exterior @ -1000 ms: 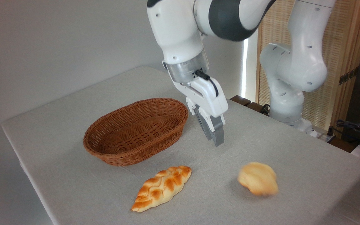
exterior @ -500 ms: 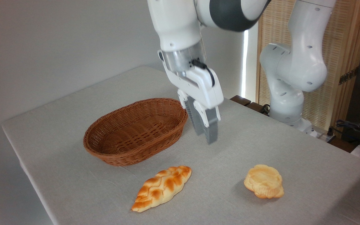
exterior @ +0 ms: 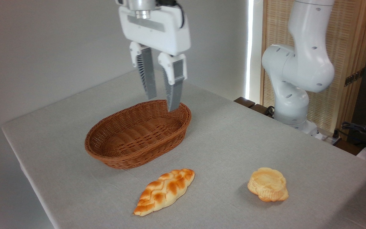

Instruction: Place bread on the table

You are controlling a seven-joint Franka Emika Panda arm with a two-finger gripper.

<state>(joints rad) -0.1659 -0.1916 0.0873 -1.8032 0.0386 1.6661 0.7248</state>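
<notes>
The bread [exterior: 267, 184] sits on the worktop [exterior: 233, 133], pale underside up, down to the right and well apart from the hand [exterior: 162, 103], which hangs open and empty above the basket [exterior: 138, 133]. No reach looks needed.

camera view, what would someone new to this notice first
The big white gripper hangs open and empty above the far end of the brown wicker basket, which also holds nothing. Nearer the camera two pieces lie on the grey table: a braided loaf in front of the basket, and to its right the round bread, lying flat pale side up.
</notes>
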